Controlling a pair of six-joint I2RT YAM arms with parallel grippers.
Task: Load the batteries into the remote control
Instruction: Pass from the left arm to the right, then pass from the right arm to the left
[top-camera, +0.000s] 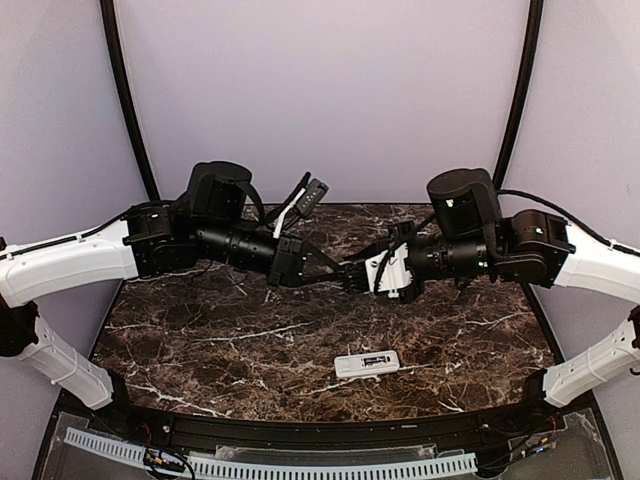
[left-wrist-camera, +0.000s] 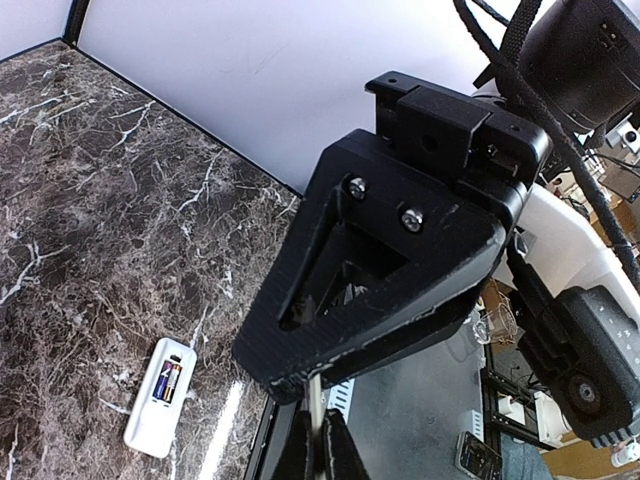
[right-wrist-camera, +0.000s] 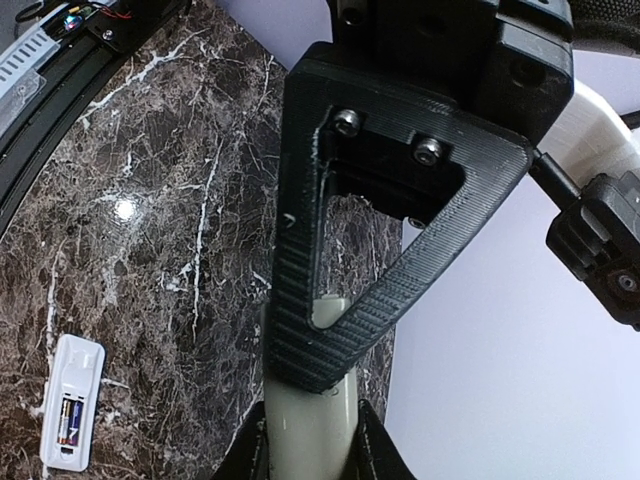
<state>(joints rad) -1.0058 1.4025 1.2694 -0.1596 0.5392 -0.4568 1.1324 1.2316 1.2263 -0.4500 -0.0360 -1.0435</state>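
marble table (top-camera: 200, 340) | remote (top-camera: 367, 364) lies apart | both jaws grasp white cover (right-wrist-camera: 310, 430) midair

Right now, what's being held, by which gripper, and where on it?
A thin pale flat piece, likely the battery cover: the left gripper pinches its faces at one end; the right gripper's jaws flank its edges, grip unclear.

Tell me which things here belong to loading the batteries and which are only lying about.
For the job: remote, battery in its bay, cover held in the air.
Just there: table, white cable duct at its near edge.
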